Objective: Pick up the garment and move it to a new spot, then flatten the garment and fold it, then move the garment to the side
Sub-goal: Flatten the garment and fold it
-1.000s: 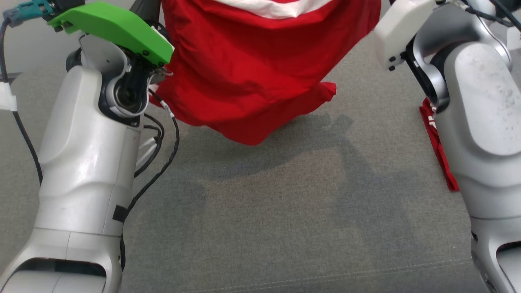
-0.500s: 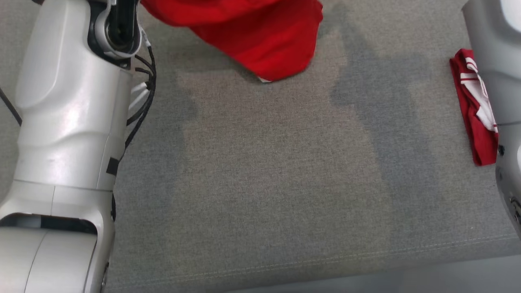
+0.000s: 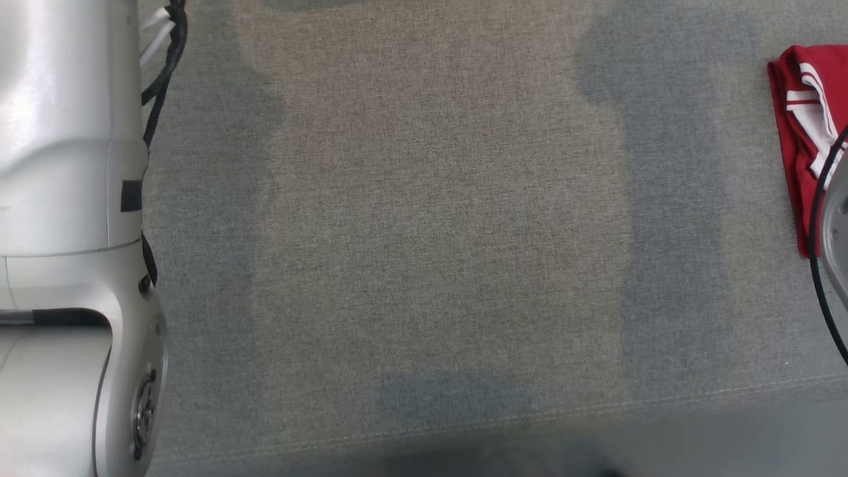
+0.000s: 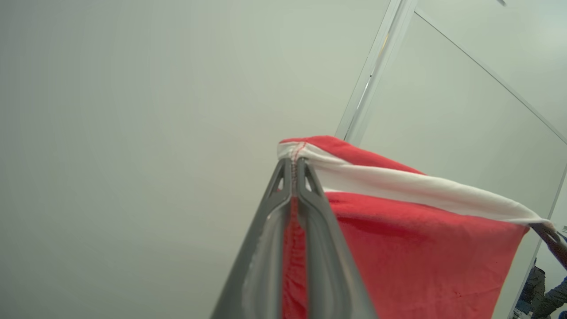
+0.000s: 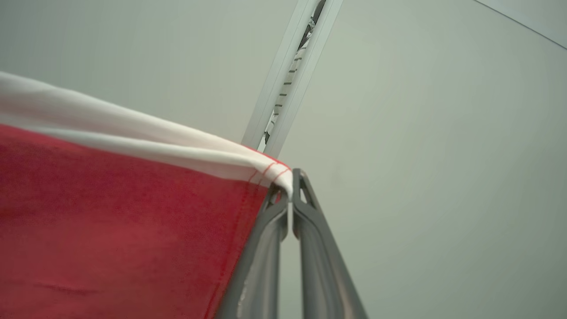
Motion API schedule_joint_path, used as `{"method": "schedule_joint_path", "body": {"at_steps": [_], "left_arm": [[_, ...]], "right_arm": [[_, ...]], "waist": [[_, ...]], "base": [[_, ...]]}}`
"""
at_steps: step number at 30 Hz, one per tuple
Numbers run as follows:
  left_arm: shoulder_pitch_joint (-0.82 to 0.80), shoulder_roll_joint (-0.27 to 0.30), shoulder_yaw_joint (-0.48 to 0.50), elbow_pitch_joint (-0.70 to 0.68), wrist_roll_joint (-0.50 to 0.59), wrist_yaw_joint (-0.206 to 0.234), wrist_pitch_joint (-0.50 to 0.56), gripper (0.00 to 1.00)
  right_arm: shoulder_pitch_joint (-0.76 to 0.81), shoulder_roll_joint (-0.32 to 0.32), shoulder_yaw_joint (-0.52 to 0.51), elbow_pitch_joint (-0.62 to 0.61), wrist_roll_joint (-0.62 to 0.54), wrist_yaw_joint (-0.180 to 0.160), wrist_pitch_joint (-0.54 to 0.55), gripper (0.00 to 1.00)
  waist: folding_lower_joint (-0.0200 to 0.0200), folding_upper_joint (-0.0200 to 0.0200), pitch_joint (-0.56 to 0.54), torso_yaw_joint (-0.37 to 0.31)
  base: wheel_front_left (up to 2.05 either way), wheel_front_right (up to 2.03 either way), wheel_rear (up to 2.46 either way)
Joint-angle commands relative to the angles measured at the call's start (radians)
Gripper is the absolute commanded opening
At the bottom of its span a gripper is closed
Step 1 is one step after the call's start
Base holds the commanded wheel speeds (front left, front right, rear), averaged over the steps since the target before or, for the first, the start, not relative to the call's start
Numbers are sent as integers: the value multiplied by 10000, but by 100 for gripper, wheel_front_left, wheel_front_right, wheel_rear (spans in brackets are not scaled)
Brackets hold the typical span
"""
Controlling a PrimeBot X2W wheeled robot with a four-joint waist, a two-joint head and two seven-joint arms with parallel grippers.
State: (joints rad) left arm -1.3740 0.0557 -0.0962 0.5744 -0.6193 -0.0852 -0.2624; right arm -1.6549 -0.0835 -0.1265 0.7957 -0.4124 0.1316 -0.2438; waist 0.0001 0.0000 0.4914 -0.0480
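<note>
The garment (image 4: 421,248) is red with a white band along its top edge, and it hangs stretched in the air in front of a pale wall. My left gripper (image 4: 294,166) is shut on one top corner, the red cloth pinched between its fingers. My right gripper (image 5: 291,186) is shut on the other top corner, where the white band of the garment (image 5: 110,221) meets the seam. In the left wrist view, the right gripper's dark fingers (image 4: 549,235) show at the far corner.
Below lies a grey cloth-covered surface (image 3: 430,232) with its stitched front edge (image 3: 530,416) near the bottom. A second red garment with white stripes (image 3: 805,132) lies folded at the right edge, beside my right arm (image 3: 836,232). My pale left arm (image 3: 59,165) stands at the left.
The head camera has swung down toward the front edge of the surface. The hanging red garment has left the top of that view. Both grippers stay shut on it.
</note>
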Motion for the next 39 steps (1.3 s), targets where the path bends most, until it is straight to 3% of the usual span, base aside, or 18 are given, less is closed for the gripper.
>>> {"method": "schedule_joint_path", "body": {"at_steps": [1,5,11,19,25,31,39], "left_arm": [[186,46,224,-123,114,-51,-20,0],[504,-16,387,-328,468,-263,-22,0],[1277,-31,194,-303,368,-428,-23,0],[3319,-26,-442,-1395,181,-463,-24,0],[4802,717,-1699,-1821,380,-465,-26,0],[6565,1410,-2584,-1492,-248,-459,328,0],[8439,2004,-3055,-1198,-630,-362,1076,0]], "right_arm": [[8,88,-193,-60,-256,-18,-72,0],[283,248,-130,-13,-851,-18,-192,0],[1052,304,827,-48,-1017,-18,-209,0],[2919,8,1847,-633,326,-18,-212,0],[4048,-464,2537,-1582,1277,-20,475,0],[6357,-1077,3261,-3479,2236,-20,2059,0],[10182,-2055,4041,-6002,3492,-20,5061,0]], "waist": [[-1,0,149,-36],[-1,0,638,-42],[-1,0,1222,-20],[-1,0,760,-42],[-1,0,29,-75],[-1,0,-1339,-173],[-1,0,-2727,-231]], "base": [[0,0,0],[0,0,0],[0,0,0],[0,0,0],[0,0,0],[0,0,0],[0,0,0]]}}
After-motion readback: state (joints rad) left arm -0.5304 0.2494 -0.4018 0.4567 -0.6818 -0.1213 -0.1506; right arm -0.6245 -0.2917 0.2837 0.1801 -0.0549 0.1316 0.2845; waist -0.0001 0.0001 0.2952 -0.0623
